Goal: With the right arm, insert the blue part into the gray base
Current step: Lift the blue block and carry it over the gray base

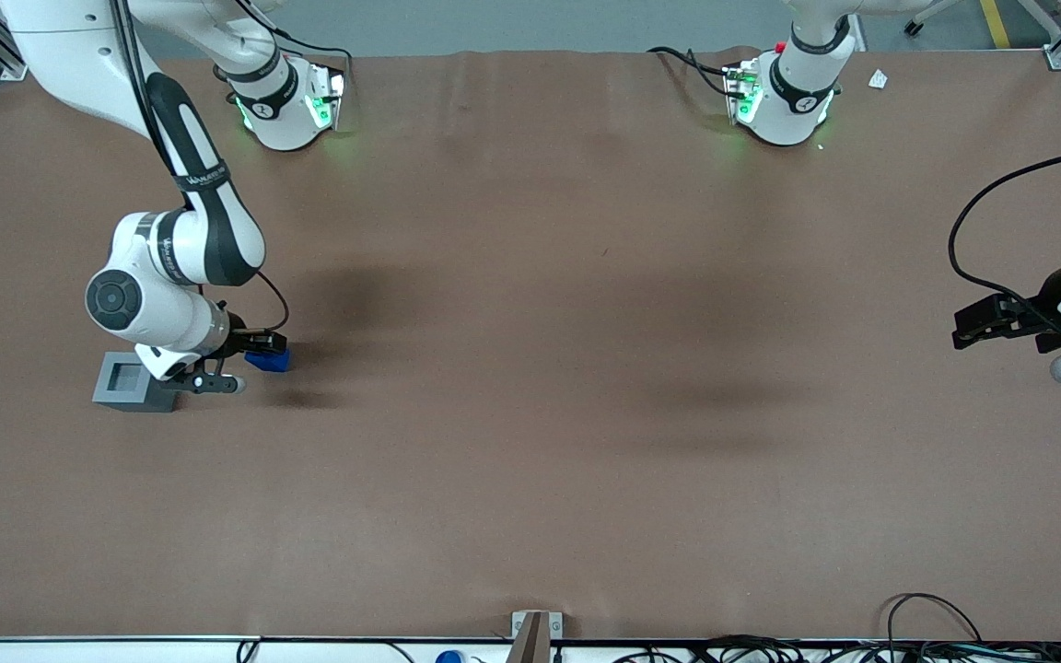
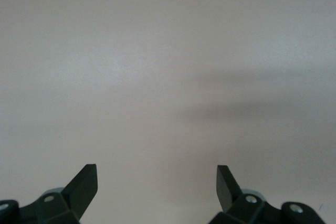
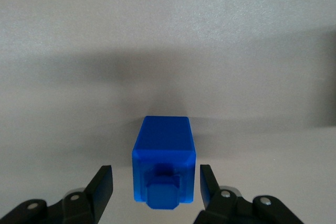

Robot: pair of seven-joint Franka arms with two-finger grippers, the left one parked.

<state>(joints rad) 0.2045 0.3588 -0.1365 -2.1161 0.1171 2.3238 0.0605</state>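
— Our black two-finger gripper point(image 3: 156, 184) is low over the brown table point(image 1: 530, 414), jaws apart around the small bright blue plastic block point(image 3: 164, 156), not touching it.

— We see the light gray socketed cube point(image 1: 133, 381) just beside it, toward the working arm's end.

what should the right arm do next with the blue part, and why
Probably close the tool on the blue part. Its fingers stand open on either side of the part with small gaps, and the part lies on the table beside the gray base, whose socket shows nothing in it.
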